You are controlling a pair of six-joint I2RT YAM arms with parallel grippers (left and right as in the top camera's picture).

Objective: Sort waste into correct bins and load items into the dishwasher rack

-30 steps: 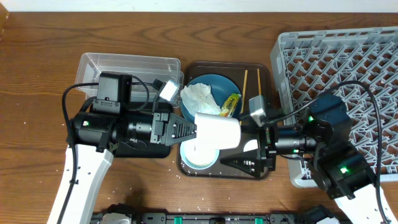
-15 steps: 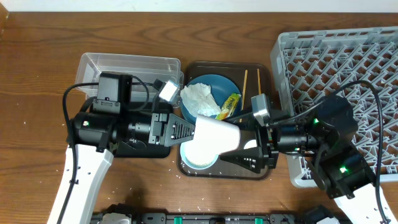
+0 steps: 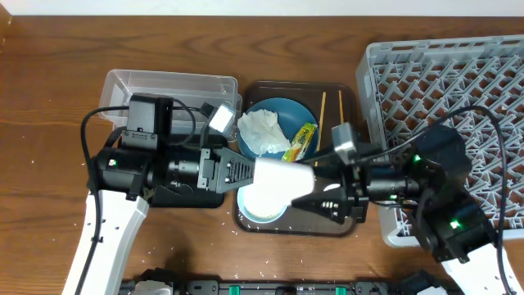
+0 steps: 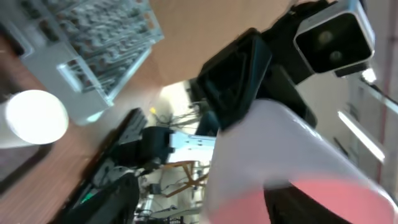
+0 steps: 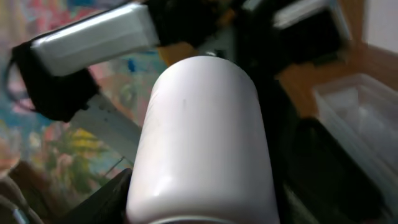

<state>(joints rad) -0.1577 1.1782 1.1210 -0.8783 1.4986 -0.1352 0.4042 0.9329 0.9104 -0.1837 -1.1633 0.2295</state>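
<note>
Clamping smooth white cylindrical cup point(image 3: 285, 175), right gripper, left gripper opening to let go of it.

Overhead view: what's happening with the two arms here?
Both arms meet at a white cup, held on its side above the brown tray. The right gripper grips one end; the left gripper is opening to let go of the other. Napkin and wrapper sit on the blue plate, not yet binned.

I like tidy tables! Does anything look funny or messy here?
Yes. A white cup hangs sideways above the brown tray, between the left hand and the right hand. A crumpled napkin and a yellow-green wrapper lie on the blue plate, and small white specks dot the table by the tray.
</note>
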